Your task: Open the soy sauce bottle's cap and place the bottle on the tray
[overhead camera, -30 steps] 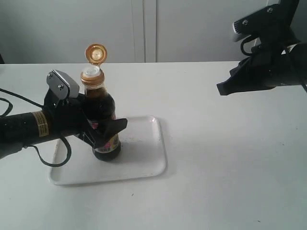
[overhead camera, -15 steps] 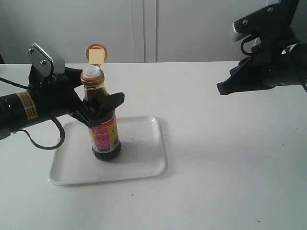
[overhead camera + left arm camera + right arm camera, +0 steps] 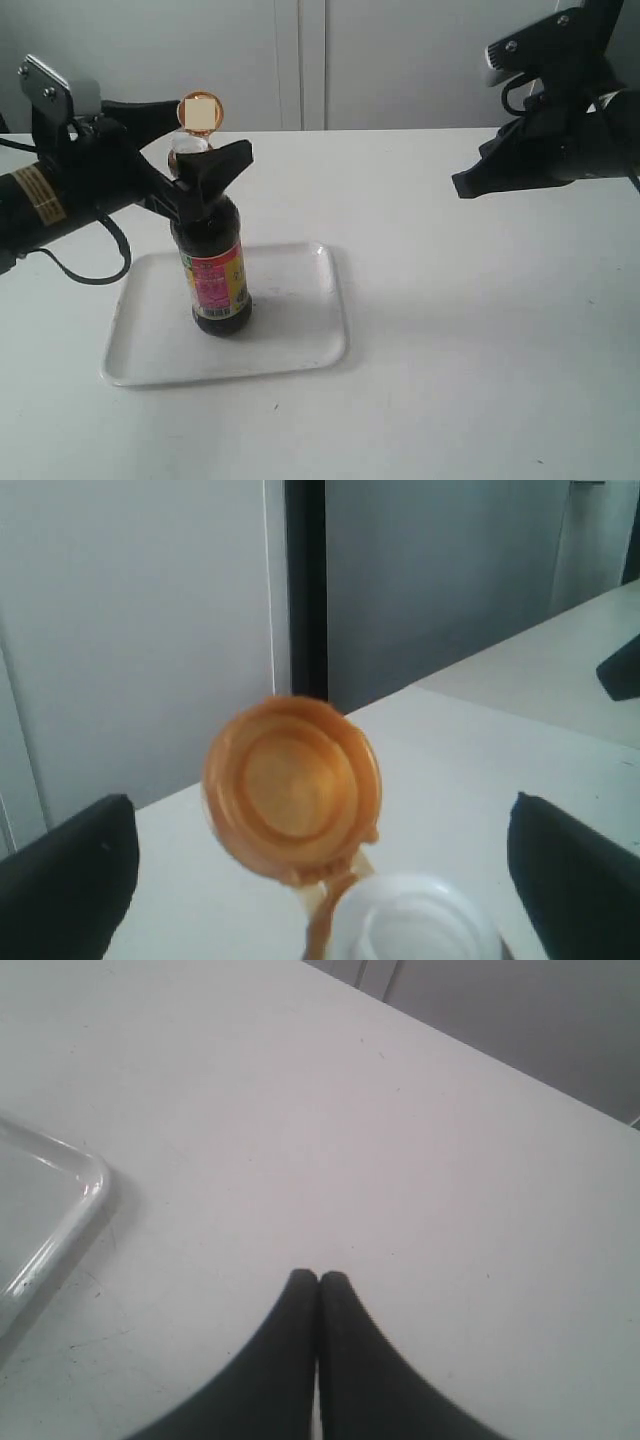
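Observation:
The soy sauce bottle (image 3: 215,270) stands upright on the white tray (image 3: 300,340), dark liquid inside and a pink and yellow label on its front. Its copper-orange cap (image 3: 200,112) is flipped up, and the lid (image 3: 292,785) stands above the white spout (image 3: 415,920). My left gripper (image 3: 195,140) is open at neck height. Its black fingers (image 3: 70,870) stand wide on either side of the cap, apart from it. My right gripper (image 3: 462,186) hangs shut over the table far to the right, holding nothing, with its fingertips (image 3: 305,1285) pressed together.
The white table (image 3: 480,340) carries only the tray. A corner of the tray (image 3: 85,1200) shows in the right wrist view. Grey cabinet doors (image 3: 300,60) run behind the table's far edge. The left arm's black cable (image 3: 100,270) loops beside the tray.
My left gripper has risen from around the bottle's body, up and left to cap height. The bottle stays standing on the tray. The right arm has not moved.

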{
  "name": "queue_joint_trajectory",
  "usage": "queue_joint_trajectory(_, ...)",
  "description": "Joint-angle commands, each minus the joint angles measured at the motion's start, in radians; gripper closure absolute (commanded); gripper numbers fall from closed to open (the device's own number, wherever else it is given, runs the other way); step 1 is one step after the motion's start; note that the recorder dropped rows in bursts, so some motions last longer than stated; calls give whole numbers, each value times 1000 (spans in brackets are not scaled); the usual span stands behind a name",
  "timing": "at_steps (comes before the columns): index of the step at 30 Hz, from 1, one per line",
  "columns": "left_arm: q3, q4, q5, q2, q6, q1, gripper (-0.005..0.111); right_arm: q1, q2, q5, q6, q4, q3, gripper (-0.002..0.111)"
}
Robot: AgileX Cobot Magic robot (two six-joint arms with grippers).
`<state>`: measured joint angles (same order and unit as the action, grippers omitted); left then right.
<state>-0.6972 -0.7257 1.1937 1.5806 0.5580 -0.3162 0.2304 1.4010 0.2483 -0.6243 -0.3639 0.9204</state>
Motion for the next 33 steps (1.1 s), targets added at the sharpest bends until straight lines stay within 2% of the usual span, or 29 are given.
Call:
queue_joint_trajectory(1,8,54,27,-28,-14,-3,7,2,0,-13,-8,-1,-4,108)
queue_joint_trajectory(8,8,129,27,-60,-30,-3,7,2,0,-11,-8,-1,-4,108)
queue_joint_trajectory(19,4,128,27,-135,-37,-3,7,2,0,-13,-8,-1,-4,108)
queue_joint_trajectory(22,-15,127,-89,-168,-37,-3,12,2,0,-18,-8,-1,-4,108)
queue_joint_trajectory(25,-42,127,-175,-202,-39,-3,28,2,0,-21,-8,-1,-4,108)
queue_joint_trajectory(29,-61,127,-198,-251,-56,-3,64,2,0,-29,-8,-1,-4,108)
queue_joint_trajectory(33,-63,127,-240,-299,-155,-3,106,2,0,-41,-8,-1,-4,108)
